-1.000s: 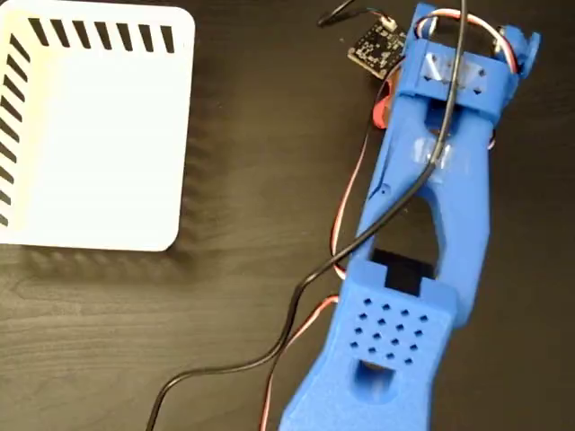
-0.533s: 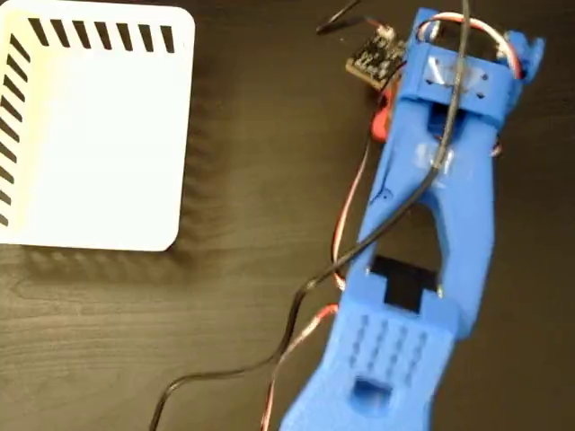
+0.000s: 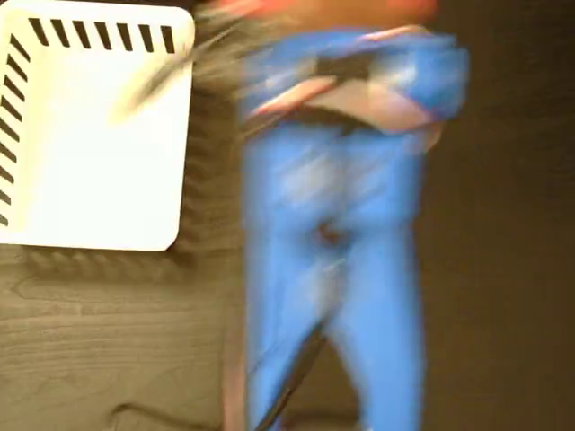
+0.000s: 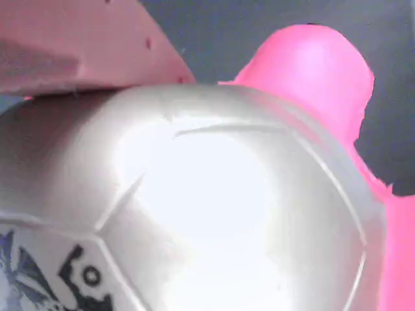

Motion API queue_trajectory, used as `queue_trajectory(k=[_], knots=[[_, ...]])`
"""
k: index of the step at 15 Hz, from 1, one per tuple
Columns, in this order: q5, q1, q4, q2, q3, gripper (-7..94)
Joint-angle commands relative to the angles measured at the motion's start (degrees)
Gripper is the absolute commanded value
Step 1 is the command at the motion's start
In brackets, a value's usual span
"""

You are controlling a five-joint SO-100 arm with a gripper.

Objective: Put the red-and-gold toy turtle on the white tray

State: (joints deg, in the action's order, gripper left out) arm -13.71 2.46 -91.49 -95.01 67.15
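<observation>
Item: toy turtle (image 4: 214, 214), domed glossy shell pale under glare, pink-red head at 1 o'clock, dark printed mark at 7 o'clock, filling the wrist view. A pink finger (image 4: 84, 48) lies against the shell at 11 o'clock; whether the jaws clamp it cannot be told. Fixed view: blue arm (image 3: 332, 233) heavily blurred; white tray (image 3: 99, 144) at 9 to 10 o'clock of it, on a dark table (image 3: 503, 269); turtle not clearly seen there. Handling, judged: light, soft, probably slick on the shell; best taken across the dome's sides, gently.
</observation>
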Motion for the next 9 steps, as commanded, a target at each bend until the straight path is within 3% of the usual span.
queue_trajectory(k=[1,4,9], knots=[[-5.4,-10.9,-1.6,-6.2,-1.1,0],[-11.7,-21.3,-0.2,2.6,-0.9,0],[-13.4,-25.0,4.7,20.8,-5.7,0]])
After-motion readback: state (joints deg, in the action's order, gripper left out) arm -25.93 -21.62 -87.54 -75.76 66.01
